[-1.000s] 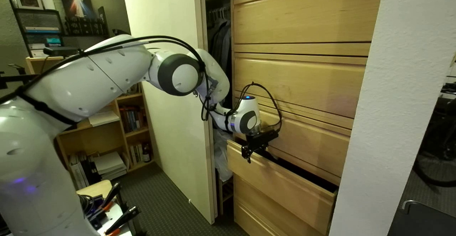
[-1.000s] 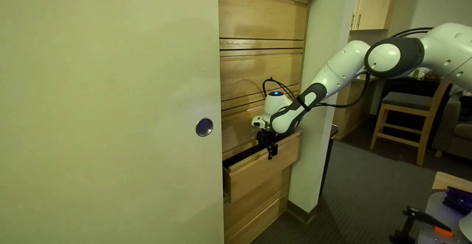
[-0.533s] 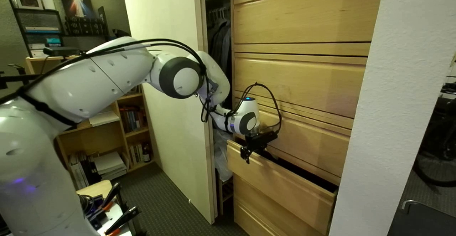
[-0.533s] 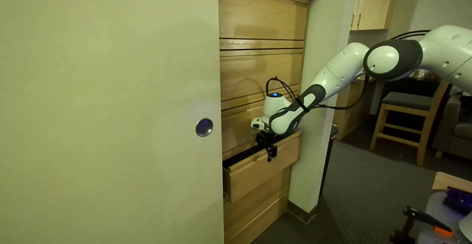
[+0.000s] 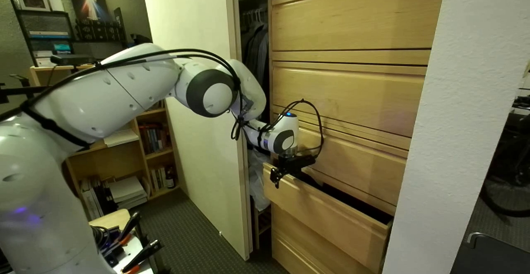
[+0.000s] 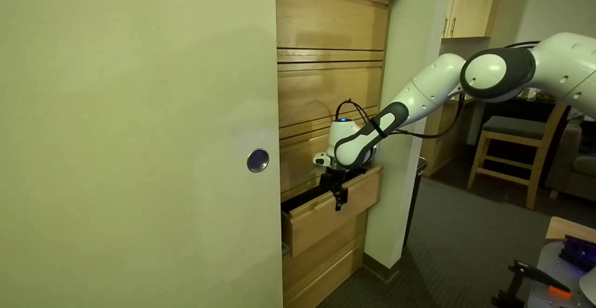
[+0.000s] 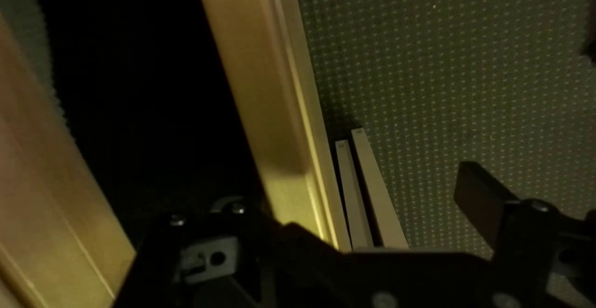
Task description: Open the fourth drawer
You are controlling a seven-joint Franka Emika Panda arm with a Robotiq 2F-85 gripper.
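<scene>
One hand (image 7: 389, 217), at the end of one white arm (image 5: 78, 104), stands with its two fingers (image 7: 484, 201) spread, a wide gap between them; directly under the hand is the fourth drawer (image 5: 331, 224), pulled partly out, its inside very dark; one finger hangs on the outer side of the drawer's front, the other overlaps its top rim in the wrist view, and whether either touches the wood I cannot tell; above the hand, in both exterior views, are three matching drawer fronts (image 5: 348, 23), all pushed in; below it is at least one more front (image 6: 321, 275), the exact count hard to tell from the grooves; under the hand, two pale strips (image 7: 356, 201) show near the drawer's edge against dotted carpet (image 7: 442, 89); beside the hand stands one pale door (image 6: 139, 136) with one round pull (image 6: 257, 160); well apart from the hand, near the arm's base, are two black clamps (image 5: 143, 255) with orange parts; also well apart from it are one bookcase (image 5: 107, 162), two pictures (image 5: 87, 3) above that, and one tall chair (image 6: 514, 126).
</scene>
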